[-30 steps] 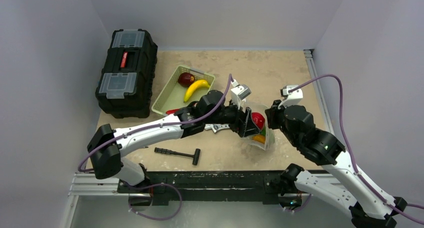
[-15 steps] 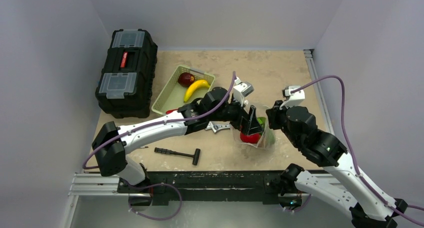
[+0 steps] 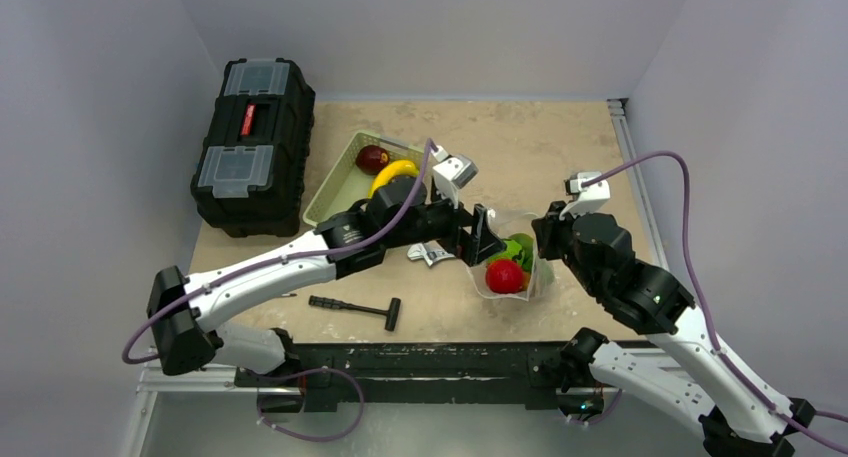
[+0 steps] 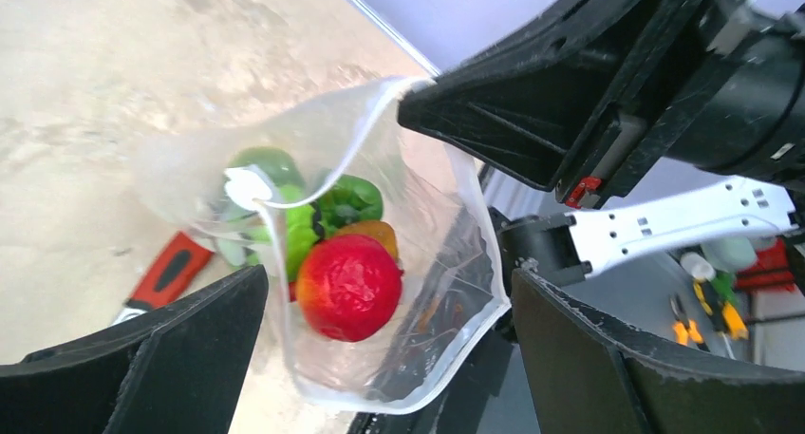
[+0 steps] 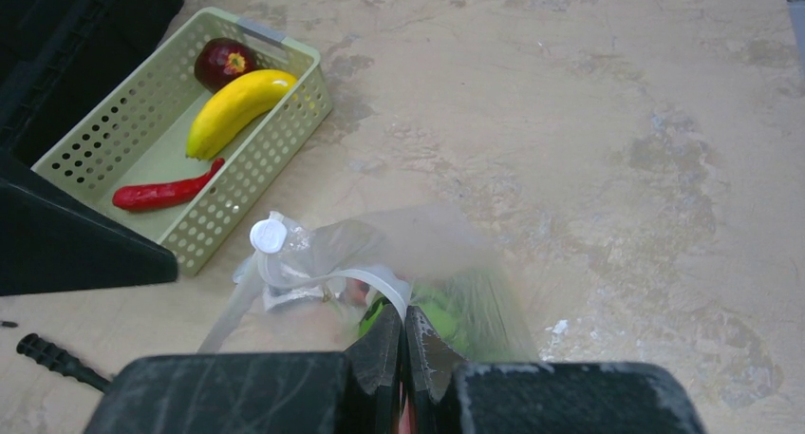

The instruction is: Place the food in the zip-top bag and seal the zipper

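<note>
1 glossy red round toy fruit [image 4: 347, 287] had dropped from the now-wide left claw [image 3: 478, 241] into the clear plastic bag [image 4: 446, 254] ahead, rim pinched by the right claw [image 5: 403, 322]; 3 toy foods [image 5: 233, 111] remained behind.

Soft, even overhead light fills the top view, bright on the pale walls and the mottled beige desk [image 3: 560, 147], with only faint, diffuse shadows under the arms. In the left wrist view the black fingers [image 4: 171, 358] of the left pincer [image 4: 386, 282] loom soft-edged near the lens, the glossy red round toy fruit [image 4: 348, 287] carries a pale sheen, and the clear soft plastic pouch [image 4: 456, 263] shows thin white glints. In the right wrist view the pouch and the right pincer [image 5: 403, 339] sit blurred close to the lens, while the pale green plastic basket [image 5: 256, 168] farther off is crisp.
</note>
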You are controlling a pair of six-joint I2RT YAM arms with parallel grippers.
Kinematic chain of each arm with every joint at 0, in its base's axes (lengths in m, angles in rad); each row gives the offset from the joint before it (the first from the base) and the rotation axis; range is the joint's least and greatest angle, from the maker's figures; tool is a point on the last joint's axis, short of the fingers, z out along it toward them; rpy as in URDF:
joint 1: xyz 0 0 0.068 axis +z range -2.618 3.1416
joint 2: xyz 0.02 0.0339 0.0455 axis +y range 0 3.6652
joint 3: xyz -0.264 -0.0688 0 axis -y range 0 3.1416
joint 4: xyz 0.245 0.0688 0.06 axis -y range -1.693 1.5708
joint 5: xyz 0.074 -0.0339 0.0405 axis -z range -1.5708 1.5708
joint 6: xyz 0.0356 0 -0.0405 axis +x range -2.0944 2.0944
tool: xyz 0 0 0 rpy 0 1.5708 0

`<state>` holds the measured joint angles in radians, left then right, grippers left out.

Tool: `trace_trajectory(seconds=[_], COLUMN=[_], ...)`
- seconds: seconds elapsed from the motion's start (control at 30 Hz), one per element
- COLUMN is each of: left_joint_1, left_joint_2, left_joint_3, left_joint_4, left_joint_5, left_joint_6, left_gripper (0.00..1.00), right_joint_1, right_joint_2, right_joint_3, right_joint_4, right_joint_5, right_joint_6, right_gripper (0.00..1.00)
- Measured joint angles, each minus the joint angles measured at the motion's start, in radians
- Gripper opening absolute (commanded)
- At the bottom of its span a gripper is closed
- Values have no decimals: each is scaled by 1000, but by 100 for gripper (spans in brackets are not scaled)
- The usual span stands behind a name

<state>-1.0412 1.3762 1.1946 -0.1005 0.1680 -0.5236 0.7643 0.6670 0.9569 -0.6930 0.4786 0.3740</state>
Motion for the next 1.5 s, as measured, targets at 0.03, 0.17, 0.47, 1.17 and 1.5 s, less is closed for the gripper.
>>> trace_trajectory(seconds=[0.03,0.17,0.47,1.17,1.5], left_joint_1=[0,0,93,559,635], left_joint_2=[-24,-100,-168,297,483], left_joint_3=[-4,-23,-77,146,222], left_joint_4=[-9,-31,-211,-423,-318], left_joint_5=[-29,-129,-500,-526,-514], left_joint_6=[6,16,-173,-277,-570], left_gripper=[100,99,100,100,100], right_joint_1=[0,1,1,1,1], right_joint_2=[0,0,6,6,5], right_joint_3=[0,0,0,0,0], right_joint_4=[0,-2,0,2,-2], right_joint_5=[0,0,-1,0,3], right_joint_6=[0,0,1,1,3], right_gripper=[0,0,0,0,0])
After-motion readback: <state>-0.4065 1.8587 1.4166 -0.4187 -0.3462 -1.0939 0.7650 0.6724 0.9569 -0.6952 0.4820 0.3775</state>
